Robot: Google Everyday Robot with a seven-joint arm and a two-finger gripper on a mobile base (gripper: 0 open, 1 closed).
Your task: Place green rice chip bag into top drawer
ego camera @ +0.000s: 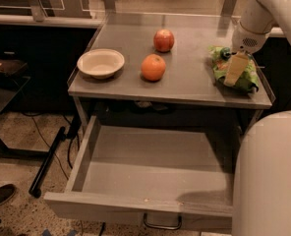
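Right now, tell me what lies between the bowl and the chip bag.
In the camera view, an orange lies between the bowl and the chip bag, with an apple farther back. The pincer is over the bag.

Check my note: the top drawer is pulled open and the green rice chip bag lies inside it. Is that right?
Not quite. The top drawer is pulled open, but the green rice chip bag lies on the tabletop near its right edge, not inside the drawer. The gripper is down at the bag there. The camera view shows this.
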